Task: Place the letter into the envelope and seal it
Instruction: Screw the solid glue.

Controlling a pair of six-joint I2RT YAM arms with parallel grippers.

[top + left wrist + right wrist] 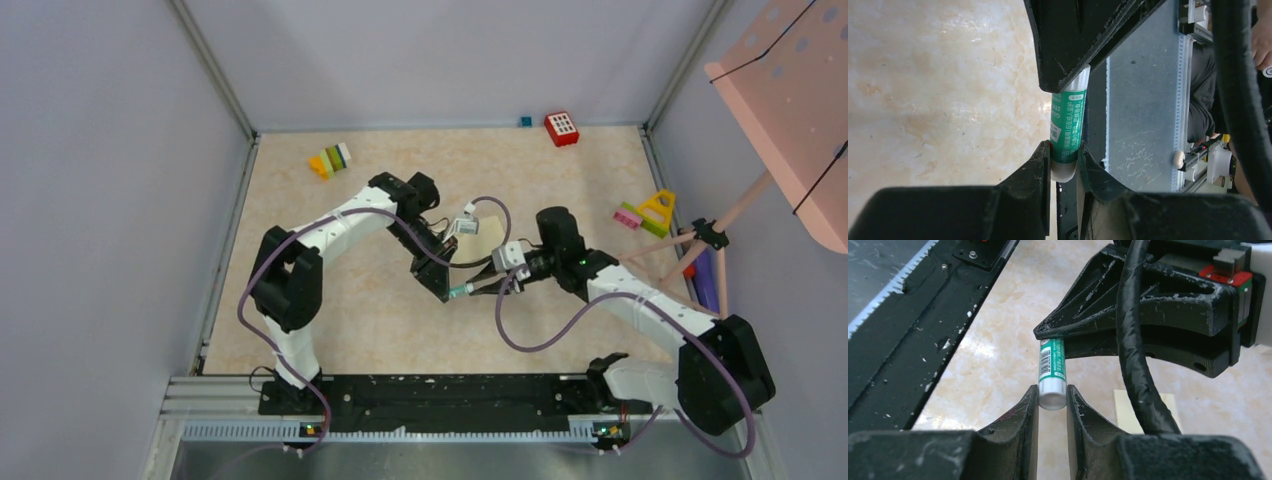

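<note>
A green glue stick point(462, 291) hangs level above the table between both grippers. My left gripper point(1064, 157) is shut on the stick's pale end; the green label point(1068, 125) runs away from it. My right gripper point(1052, 397) has both jaws pressed on the silvery-white opposite end of the glue stick point(1052, 370). The two grippers point(447, 290) point(480, 287) face each other tip to tip. The pale cream-yellow envelope point(487, 245) lies flat on the table behind them, partly covered by a cable point(1143, 410). The letter is not in view.
Toy blocks lie at the back: a multicoloured one point(330, 160), a red one point(561, 128), and a yellow triangle point(655, 210). A pink perforated board on a tripod point(790, 110) stands at the right. The black base rail point(420, 395) runs along the near edge.
</note>
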